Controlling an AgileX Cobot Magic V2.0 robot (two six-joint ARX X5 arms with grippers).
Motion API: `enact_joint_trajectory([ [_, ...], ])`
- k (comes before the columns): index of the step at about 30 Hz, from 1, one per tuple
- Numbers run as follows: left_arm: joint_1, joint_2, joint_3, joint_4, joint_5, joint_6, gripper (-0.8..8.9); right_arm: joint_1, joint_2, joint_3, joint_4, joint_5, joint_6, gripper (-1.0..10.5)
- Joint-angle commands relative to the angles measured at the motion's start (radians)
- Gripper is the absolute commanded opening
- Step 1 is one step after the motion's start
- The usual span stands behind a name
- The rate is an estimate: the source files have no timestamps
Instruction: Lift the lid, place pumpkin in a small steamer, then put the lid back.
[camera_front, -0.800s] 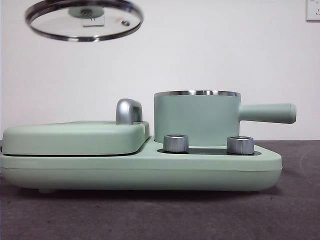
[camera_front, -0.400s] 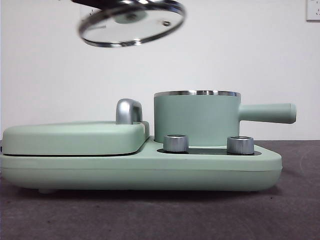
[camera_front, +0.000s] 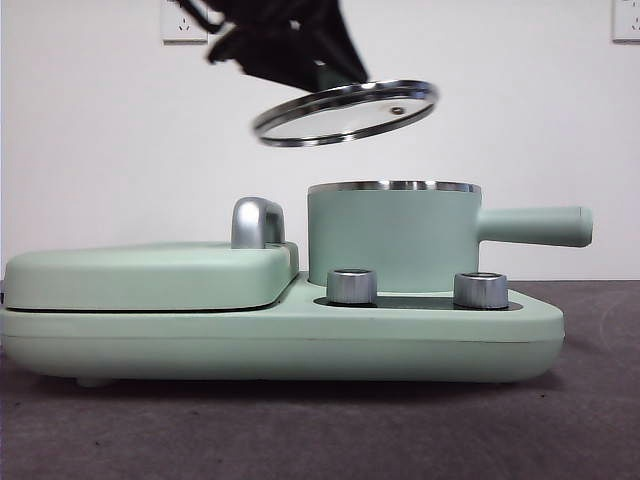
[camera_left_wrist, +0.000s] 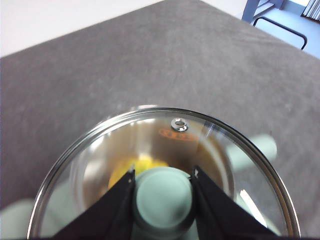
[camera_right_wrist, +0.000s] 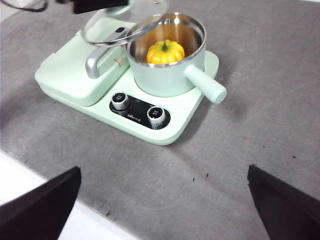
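Glass and steel, the lid (camera_front: 345, 113) hangs tilted in the front view, just above the small steamer (camera_front: 393, 237) and apart from its rim, under the dark left tool (camera_front: 300, 55); the pot's inside is hidden here. From the left wrist, that tool (camera_left_wrist: 162, 192) is clenched on the lid's knob (camera_left_wrist: 162, 199), with a yellow blur below, probably the pumpkin. Right wrist view: the pumpkin (camera_right_wrist: 165, 52) sits inside the steamer on the grey counter (camera_right_wrist: 260, 125), and the right tool (camera_right_wrist: 162, 200) is spread wide, empty, well apart.
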Motion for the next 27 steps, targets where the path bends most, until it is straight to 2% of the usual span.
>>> enact_joint_trajectory([
  [1,-0.017,0.075,0.124,0.005,-0.003,0.009,0.15,0.005,-0.016,0.012,-0.079,0.021,0.010,5.9],
  [5,-0.028,0.173,0.232,-0.052,-0.014,0.045,0.15,0.005,-0.032,0.012,-0.077,0.024,0.010,5.9],
  [8,-0.034,0.219,0.279,-0.082,-0.052,0.071,0.15,0.005,-0.052,0.002,0.014,0.022,0.006,5.9],
  [12,-0.037,0.240,0.283,-0.084,-0.052,0.076,0.15,0.005,-0.060,-0.012,0.089,0.020,-0.039,5.9],
  [27,-0.042,0.277,0.283,-0.089,-0.052,0.087,0.15,0.006,-0.060,-0.020,0.109,-0.008,-0.018,5.9],
])
